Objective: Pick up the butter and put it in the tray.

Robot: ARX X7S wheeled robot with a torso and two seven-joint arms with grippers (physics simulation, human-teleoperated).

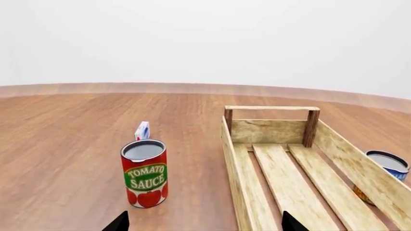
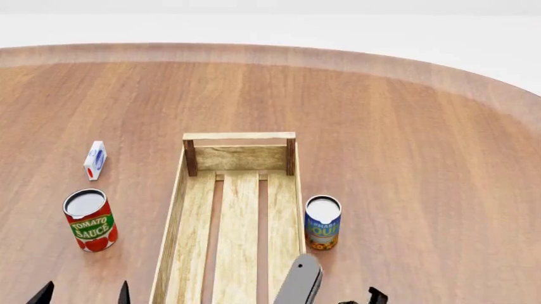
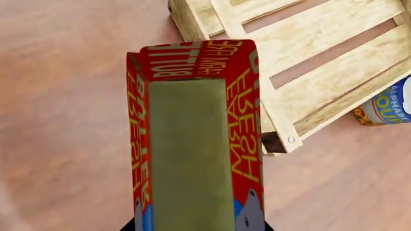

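Note:
The butter (image 3: 192, 144), a red-orange box with yellow lettering and a plain olive face, fills the right wrist view. My right gripper (image 3: 198, 228) is shut on it, with dark fingers on both of its sides. It hangs above the table beside a near corner of the tray (image 3: 282, 139). The tray (image 2: 182, 209) is a long pale wooden crate with nothing in it. In the head view a grey slab (image 2: 298, 282) at the tray's near right side seems to be part of my right gripper. My left gripper (image 1: 205, 227) is open and empty, left of the tray (image 1: 234, 178).
A tomato sauce can (image 2: 90, 220) stands left of the tray, also in the left wrist view (image 1: 144, 173). A small white-blue carton (image 2: 95, 159) lies behind it. A blue soup can (image 2: 322, 221) stands against the tray's right side. The round wooden table's far edge (image 2: 406, 63) curves behind.

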